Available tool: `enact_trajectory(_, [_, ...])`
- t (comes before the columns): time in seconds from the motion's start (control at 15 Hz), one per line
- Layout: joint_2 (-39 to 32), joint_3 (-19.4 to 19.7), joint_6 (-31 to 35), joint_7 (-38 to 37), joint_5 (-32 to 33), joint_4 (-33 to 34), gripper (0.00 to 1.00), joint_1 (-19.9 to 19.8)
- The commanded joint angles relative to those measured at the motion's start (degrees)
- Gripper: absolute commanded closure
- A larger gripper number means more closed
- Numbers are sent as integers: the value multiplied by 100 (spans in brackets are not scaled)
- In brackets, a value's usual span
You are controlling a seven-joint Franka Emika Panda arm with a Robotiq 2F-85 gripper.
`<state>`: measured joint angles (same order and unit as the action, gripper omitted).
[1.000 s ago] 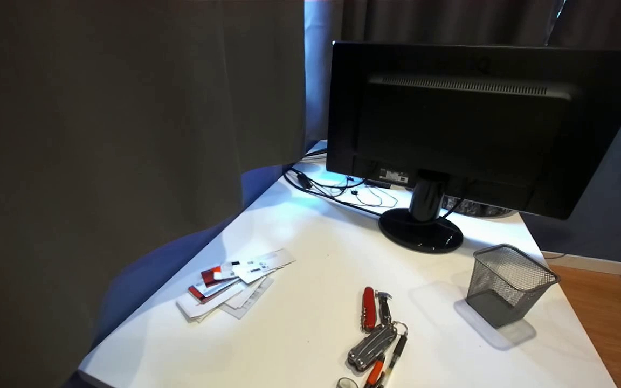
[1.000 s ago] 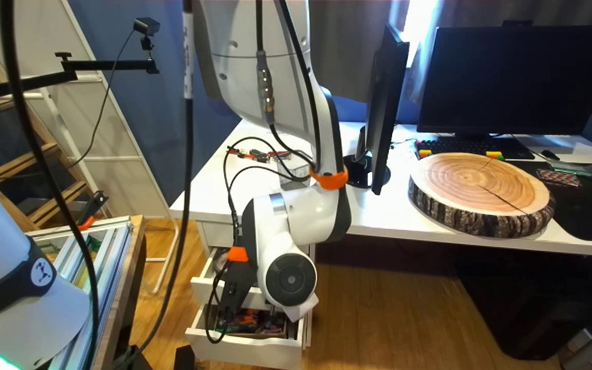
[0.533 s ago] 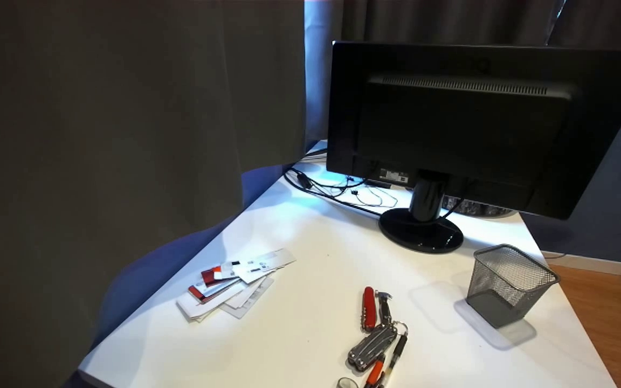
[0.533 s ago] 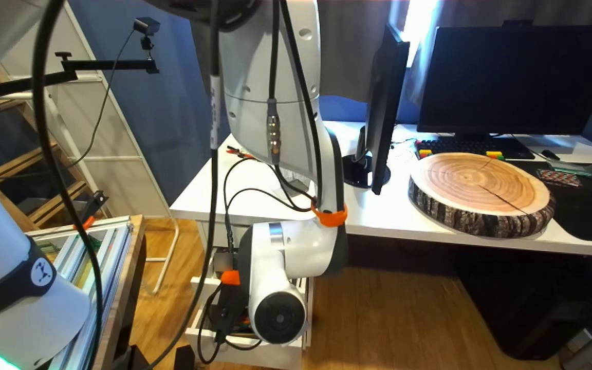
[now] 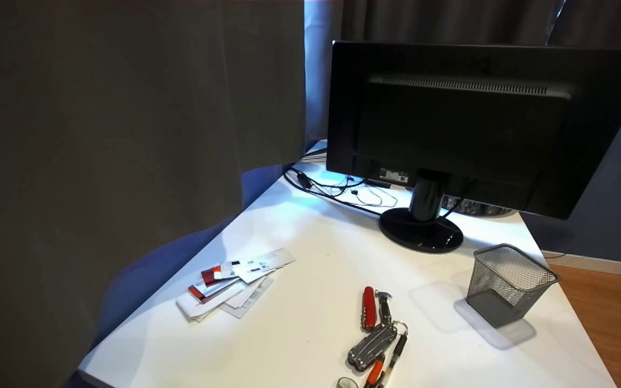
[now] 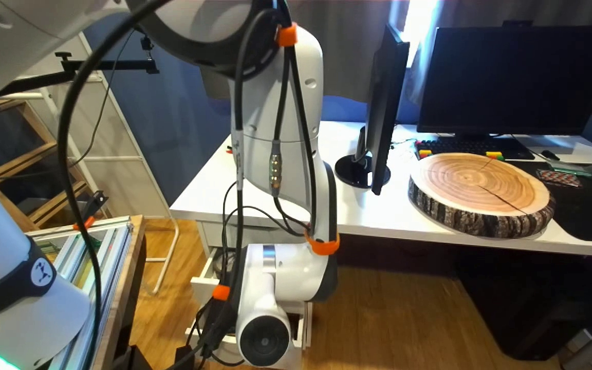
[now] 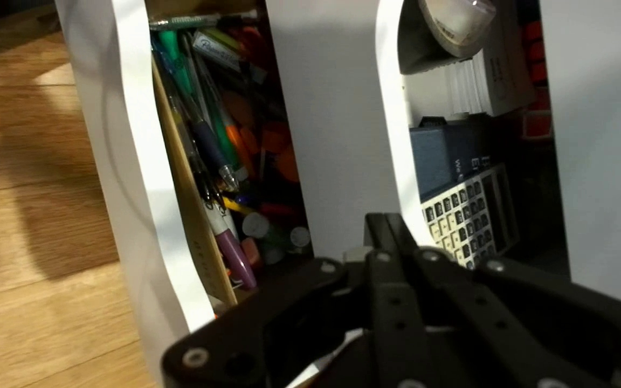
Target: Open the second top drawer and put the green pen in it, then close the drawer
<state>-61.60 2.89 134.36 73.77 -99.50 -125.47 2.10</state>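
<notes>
Two white drawers stand open beneath the desk. The upper one (image 7: 337, 108), just under a closed top drawer (image 7: 601, 134), holds a calculator (image 7: 459, 221) and boxes. The lower one (image 7: 95, 108) is full of pens and markers. Among these lies a green pen-like item (image 7: 178, 64); whether it is the task's green pen I cannot tell. My gripper (image 7: 388, 218) is shut with nothing between its fingertips, seen against the upper open drawer's front and rim. Contact with it cannot be told. In an exterior view the arm (image 6: 275, 288) hides the fingers and much of both drawers (image 6: 296, 353).
Above the drawers juts the desk edge (image 6: 188, 211). On the desk are a monitor (image 5: 461, 129), a mesh bin (image 5: 510, 285), papers (image 5: 229, 285) and a multitool (image 5: 372, 345). A cart with metal profiles (image 6: 116, 267) stands left of the drawers. Black cables hang along the arm.
In an exterior view the arm has come down over the drawers, its wrist lower and slightly further left, covering more of the lower drawer. The desk items have not moved.
</notes>
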Motion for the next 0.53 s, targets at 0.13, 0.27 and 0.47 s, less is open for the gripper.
enact_trajectory(0.13, [-541,-41,-351,109,-705,352,96,48])
enact_trajectory(0.27, [-684,-44,-504,-16,-881,454,96,70])
enact_trajectory(0.47, [-864,-36,-759,-195,-1008,571,97,86])
